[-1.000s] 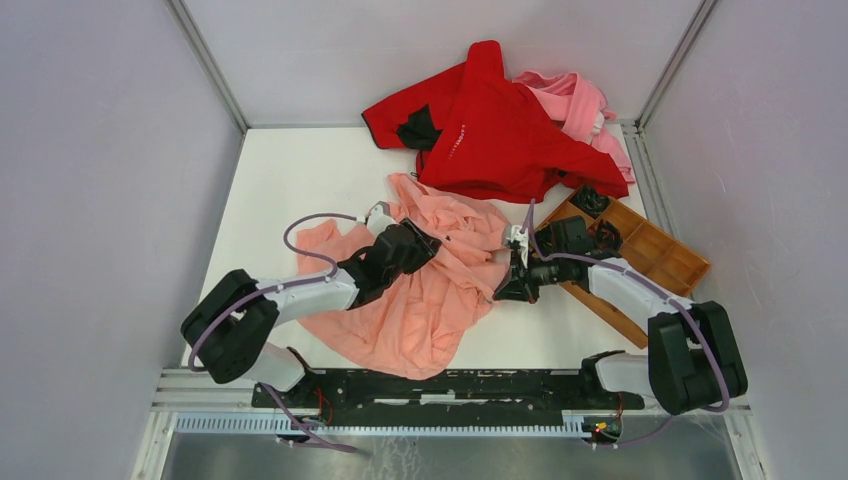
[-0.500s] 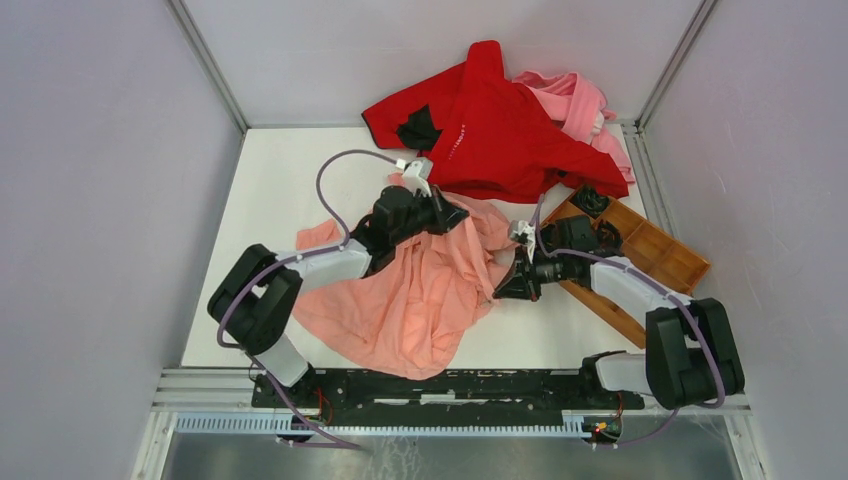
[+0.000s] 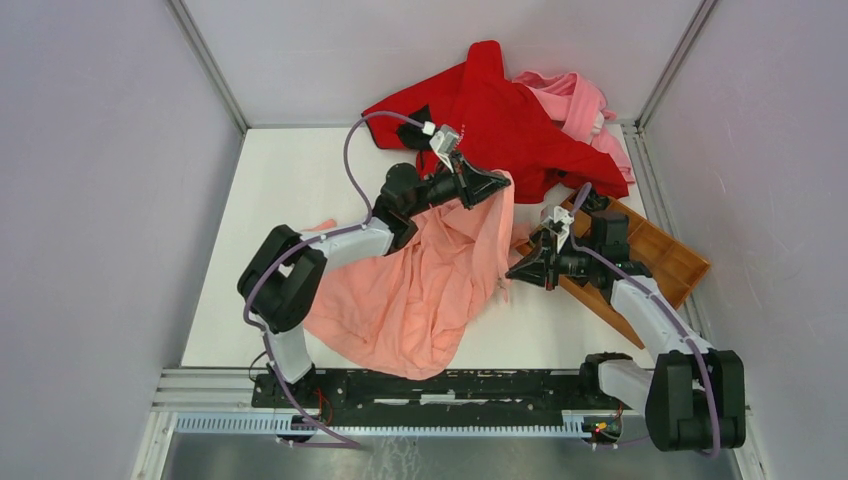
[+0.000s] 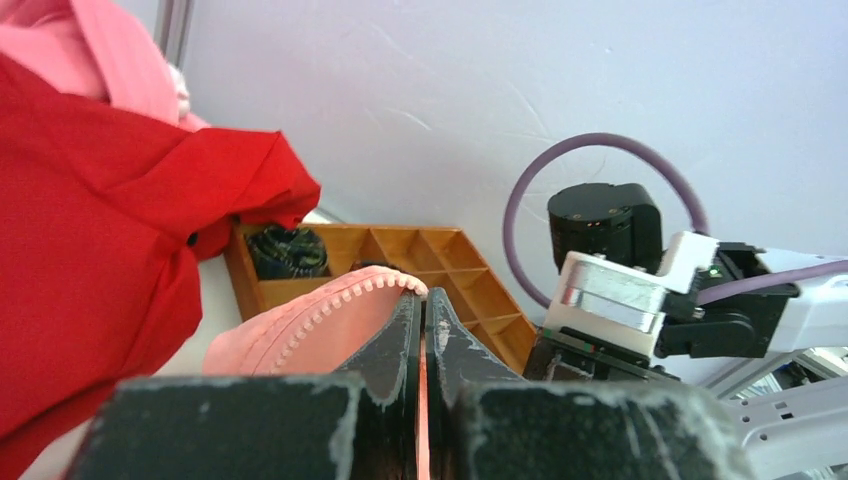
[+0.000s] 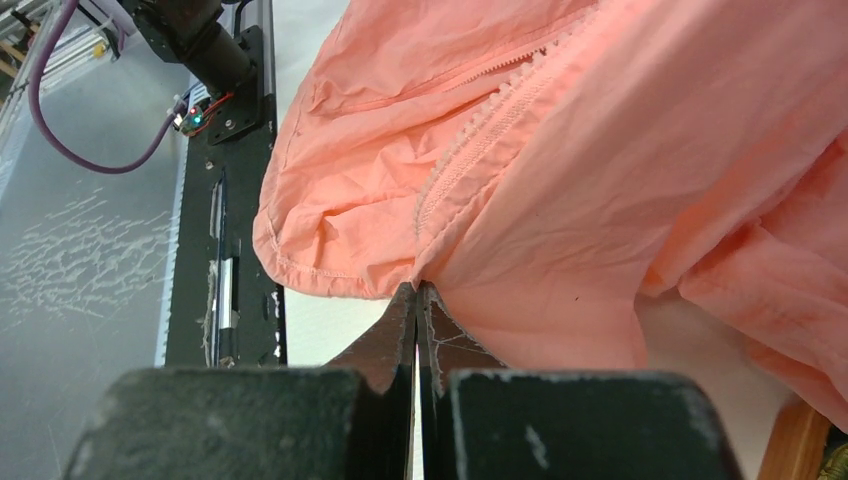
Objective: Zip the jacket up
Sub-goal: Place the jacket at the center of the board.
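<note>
The salmon-pink jacket (image 3: 420, 290) lies crumpled on the white table in front of the left arm. My left gripper (image 3: 495, 185) is shut on its zipper edge and holds that edge lifted toward the back. In the left wrist view the toothed zipper edge (image 4: 335, 305) curves up into my shut left gripper (image 4: 421, 300), with fabric showing between the jaws. My right gripper (image 3: 512, 272) is at the jacket's right side. In the right wrist view my right gripper (image 5: 416, 290) is shut, pinching the jacket (image 5: 600, 150) where a zipper line (image 5: 470, 150) ends.
A bright red garment (image 3: 500, 130) and a paler pink one (image 3: 575, 100) lie piled at the back. A wooden compartment tray (image 3: 660, 250) with dark items (image 3: 590, 200) sits at the right, under the right arm. Walls enclose the table on three sides.
My left gripper shut on the jacket's zipper edge and carried it up and toward the back right. The right gripper, still shut, rose a little, stretching the edge between the two.
</note>
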`<state>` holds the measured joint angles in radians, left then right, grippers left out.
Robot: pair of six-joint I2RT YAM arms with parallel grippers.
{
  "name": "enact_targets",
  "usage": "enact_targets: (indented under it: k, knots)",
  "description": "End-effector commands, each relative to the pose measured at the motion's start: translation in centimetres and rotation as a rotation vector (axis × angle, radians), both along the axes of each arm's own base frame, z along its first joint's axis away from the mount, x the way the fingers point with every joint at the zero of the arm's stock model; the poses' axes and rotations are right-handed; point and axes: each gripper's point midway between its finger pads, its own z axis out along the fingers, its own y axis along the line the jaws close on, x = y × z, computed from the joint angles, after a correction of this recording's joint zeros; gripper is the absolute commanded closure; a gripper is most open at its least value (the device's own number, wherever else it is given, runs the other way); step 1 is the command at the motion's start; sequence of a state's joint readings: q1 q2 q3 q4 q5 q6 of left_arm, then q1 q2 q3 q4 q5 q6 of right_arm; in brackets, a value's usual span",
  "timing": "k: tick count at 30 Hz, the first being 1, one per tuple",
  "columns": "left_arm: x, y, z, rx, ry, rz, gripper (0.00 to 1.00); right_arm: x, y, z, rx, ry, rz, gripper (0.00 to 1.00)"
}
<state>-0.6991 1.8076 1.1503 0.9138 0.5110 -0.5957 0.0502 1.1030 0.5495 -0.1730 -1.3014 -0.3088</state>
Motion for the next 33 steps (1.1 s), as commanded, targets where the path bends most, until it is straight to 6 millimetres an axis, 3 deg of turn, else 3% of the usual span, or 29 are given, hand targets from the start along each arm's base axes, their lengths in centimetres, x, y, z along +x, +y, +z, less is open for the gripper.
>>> enact_targets:
  k: [1, 6, 12, 16, 21, 28, 33]
  knots:
    - [-0.1, -0.3, 2.4, -0.080, -0.049, -0.015, 0.98, 0.0, 0.1, -0.5, 0.031, 0.055, -0.007, 1.00]
    - [1.8, 2.4, -4.5, 0.059, 0.164, 0.152, 0.98, -0.9, 1.2, -2.7, 0.022, 0.183, 0.019, 1.00]
    - [2.4, 5.1, -10.2, 0.157, 0.362, 0.269, 0.98, -2.7, 3.5, -3.7, 0.032, 0.241, 0.112, 1.00]
    - [2.8, 6.4, -11.8, 0.198, 0.406, 0.344, 0.98, -3.7, 4.4, -4.0, 0.050, 0.299, 0.160, 1.00]
    - [3.7, 7.7, -13.8, 0.245, 0.452, 0.440, 0.98, -2.4, 4.6, -6.2, -0.012, 0.339, 0.082, 1.00]
    - [3.8, 8.4, -15.1, 0.279, 0.577, 0.495, 0.97, -1.3, 3.8, -10.2, -0.145, 0.419, -0.013, 0.98]
    - [3.1, 8.6, -15.4, 0.278, 0.623, 0.486, 0.93, -0.5, 3.4, -10.9, -0.197, 0.385, -0.048, 0.96]
